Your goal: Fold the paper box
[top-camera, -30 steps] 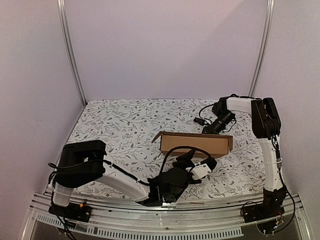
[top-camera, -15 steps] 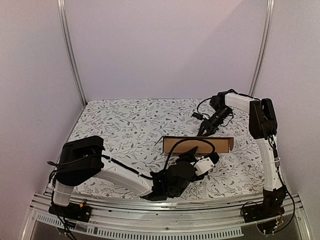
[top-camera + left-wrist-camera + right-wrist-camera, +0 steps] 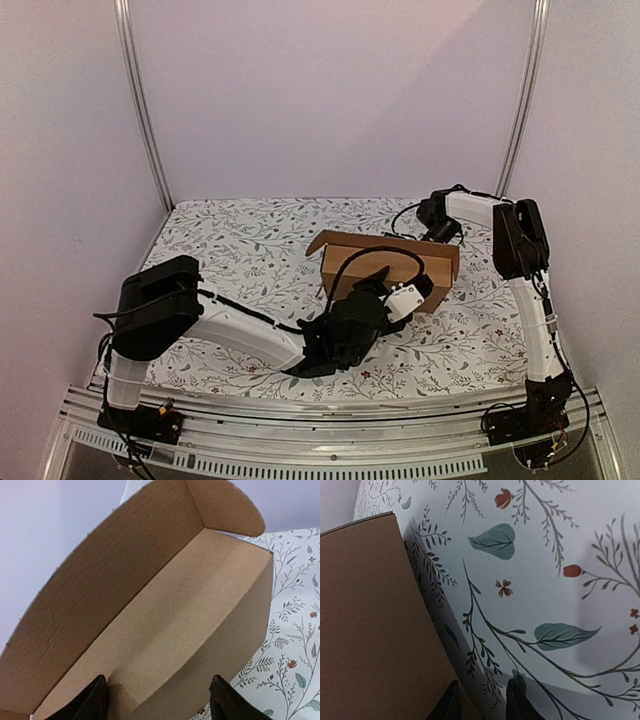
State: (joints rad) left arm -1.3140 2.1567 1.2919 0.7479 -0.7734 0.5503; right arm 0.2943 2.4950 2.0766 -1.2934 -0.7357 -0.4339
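The paper box [image 3: 385, 258] is brown corrugated cardboard, standing tilted up in the middle of the table, right of centre. In the left wrist view its outside [image 3: 165, 625] shows, with a tall back panel and a rounded flap [image 3: 225, 505] at the far end. My left gripper [image 3: 405, 293] is at the box's near side; it is open [image 3: 160, 702], fingers wide apart astride the box's near edge. My right gripper [image 3: 435, 232] is behind the box's far right corner. Its fingers [image 3: 482, 702] stand a little apart over the cloth, one beside the cardboard [image 3: 370, 625], holding nothing.
The table is covered with a white cloth printed with leaves and flowers [image 3: 230, 250]. Pale walls and two metal posts [image 3: 140, 100] close in the back and sides. The metal rail [image 3: 330, 440] with the arm bases runs along the near edge.
The box has tipped up and now stands taller. My left gripper has pushed forward against its near side. My right gripper has dropped behind the box's far right corner.
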